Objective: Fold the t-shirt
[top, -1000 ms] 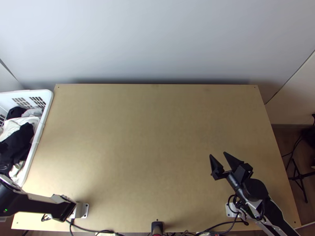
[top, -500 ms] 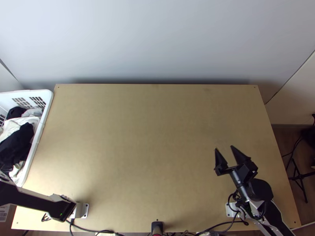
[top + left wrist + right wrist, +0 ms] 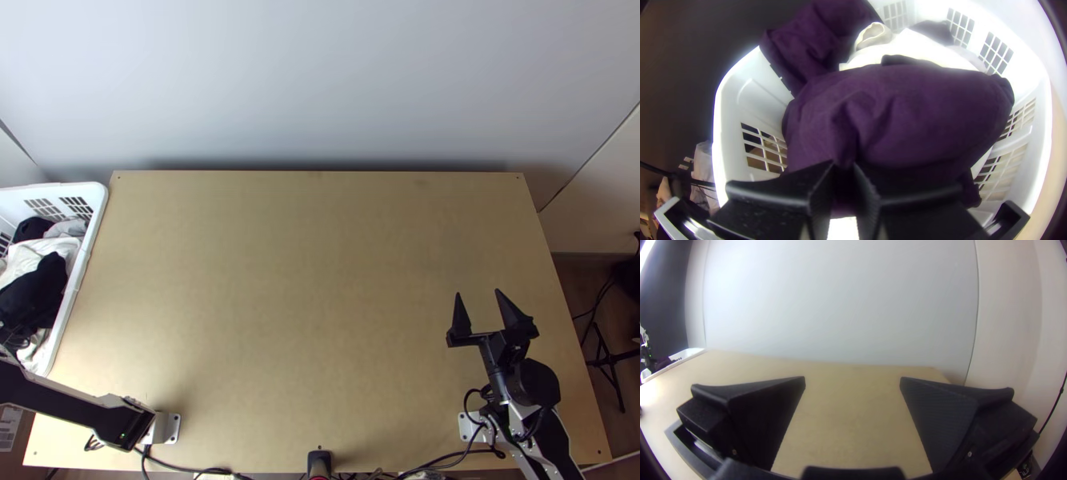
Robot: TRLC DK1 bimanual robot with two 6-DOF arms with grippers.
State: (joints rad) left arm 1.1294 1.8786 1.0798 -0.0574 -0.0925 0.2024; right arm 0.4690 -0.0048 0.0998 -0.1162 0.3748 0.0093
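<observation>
One dark purple garment (image 3: 907, 111), likely the t-shirt, lies bunched in a white laundry basket (image 3: 726, 106), pinched by the left gripper (image 3: 843, 166); the right gripper (image 3: 478, 293) is open. Picking seems underway; next, lift it onto the worktop (image 3: 304, 280).

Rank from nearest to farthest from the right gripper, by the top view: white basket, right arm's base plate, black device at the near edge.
1. Right arm's base plate, toward the near edge.
2. Black device, mid near edge.
3. White basket, far left side.
</observation>
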